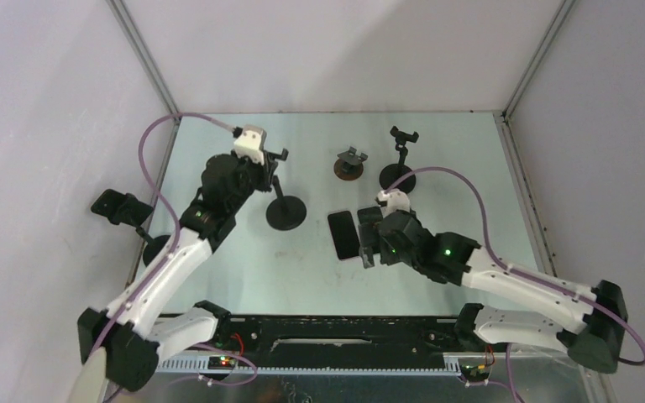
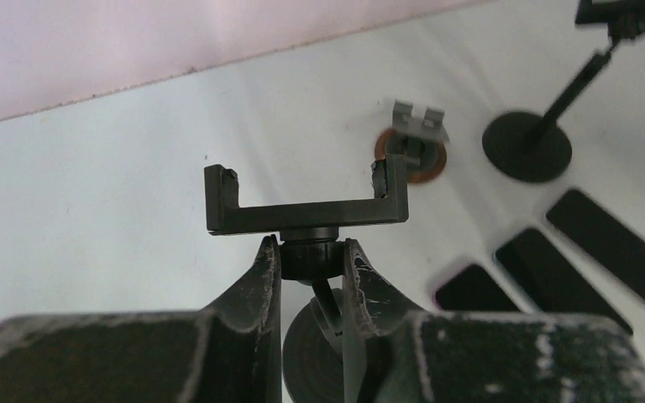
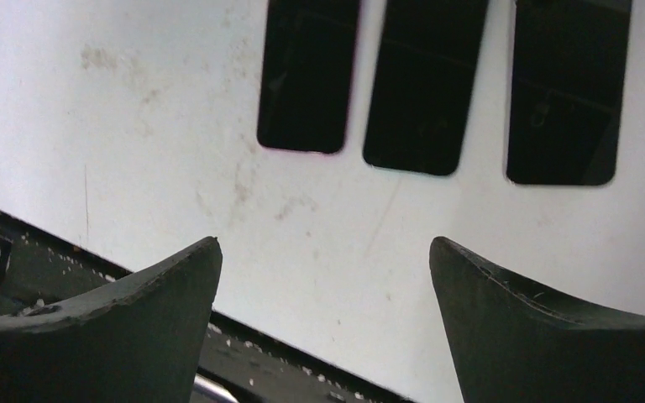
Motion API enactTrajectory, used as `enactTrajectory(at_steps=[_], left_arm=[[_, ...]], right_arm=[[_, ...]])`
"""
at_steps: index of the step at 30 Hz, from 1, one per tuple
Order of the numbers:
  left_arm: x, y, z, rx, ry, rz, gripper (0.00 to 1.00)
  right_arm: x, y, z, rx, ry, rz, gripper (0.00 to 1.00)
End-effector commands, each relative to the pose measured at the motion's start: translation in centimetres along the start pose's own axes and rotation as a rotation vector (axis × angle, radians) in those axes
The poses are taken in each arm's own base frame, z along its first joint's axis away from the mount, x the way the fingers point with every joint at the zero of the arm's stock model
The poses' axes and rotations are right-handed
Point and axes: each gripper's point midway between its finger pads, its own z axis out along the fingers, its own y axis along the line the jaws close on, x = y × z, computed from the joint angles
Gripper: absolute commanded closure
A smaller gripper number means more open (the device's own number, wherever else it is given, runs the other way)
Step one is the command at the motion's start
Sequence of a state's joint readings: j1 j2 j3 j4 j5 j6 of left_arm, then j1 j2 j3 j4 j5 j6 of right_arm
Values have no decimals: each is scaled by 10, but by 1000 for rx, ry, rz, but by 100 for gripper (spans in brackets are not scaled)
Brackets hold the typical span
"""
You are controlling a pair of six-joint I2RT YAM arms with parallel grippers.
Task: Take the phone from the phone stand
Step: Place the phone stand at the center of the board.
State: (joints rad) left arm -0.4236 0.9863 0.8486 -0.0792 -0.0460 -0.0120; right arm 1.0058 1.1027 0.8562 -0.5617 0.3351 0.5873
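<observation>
Observe that the left gripper [image 2: 309, 250] is clenched on the ball joint of the phone stand [image 2: 306, 210], directly beneath the cradle, with one finger [image 2: 262, 290] on each side of the joint. The cradle stands upright and holds no phone. The right gripper [image 3: 326, 243] hangs over the table [image 1: 319, 281] with its jaws spread wide and nothing between them. Just beyond its fingertips, three phones [image 3: 424, 84] lie flat on the table, side by side, screens dark. You cannot tell which of them is the task's own. In the top view, most of this row is hidden under the right arm. A short stand with a brown base [image 1: 350, 164] and a tall stand [image 1: 399, 155] sit farther back.
</observation>
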Motion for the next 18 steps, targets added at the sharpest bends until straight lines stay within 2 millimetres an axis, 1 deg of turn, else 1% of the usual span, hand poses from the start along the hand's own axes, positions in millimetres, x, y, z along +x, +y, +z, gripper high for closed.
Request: enactTrajectory(at_steps=[1,2,3,4,5,6,7,8,9,10,11,12,13,14,15,16,17,18], left_arm=[[-97,6,28,26,-289,-78,95],[-104,10,33,24,-304,-92,94],[-104,12,45,22,-311,-99,94],[-101,15,55,13,-310,-109,94],[-111,15,58,16,-354,-109,95],[-107,13,68,35,-352,-96,96],[-120,11,70,48,-399,-84,96],[-114,9,82,60,-391,-65,97],[-123,10,87,61,-410,-56,97],[-113,11,101,54,-383,-36,97],[-119,13,107,51,-390,-23,97],[-106,14,121,45,-359,-1,97],[-110,15,125,42,-371,7,96],[-102,18,134,31,-355,37,95],[-104,19,138,24,-367,48,92],[-97,22,144,10,-355,66,91],[-98,24,147,1,-360,75,88],[-92,27,152,-18,-348,88,85]], right_arm=[[21,-20,-20,36,13,63,5],[25,-23,-27,36,13,79,5],[31,-26,-28,43,22,87,5],[36,-28,-35,41,21,111,5],[44,-31,-36,48,33,119,5],[48,-30,-43,32,32,145,5],[55,-31,-44,30,42,152,5],[58,-26,-49,-1,34,180,5],[68,-24,-50,-13,47,195,6],[72,-24,-52,-24,42,206,6],[77,-18,-54,-46,48,224,6],[80,-19,-55,-50,37,231,6],[86,-15,-58,-63,46,242,6],[87,-17,-58,-58,33,248,6],[93,-15,-61,-62,42,247,6],[93,-17,-61,-48,32,247,6],[99,-16,-61,-41,45,235,6],[100,-17,-61,-32,42,229,6]])
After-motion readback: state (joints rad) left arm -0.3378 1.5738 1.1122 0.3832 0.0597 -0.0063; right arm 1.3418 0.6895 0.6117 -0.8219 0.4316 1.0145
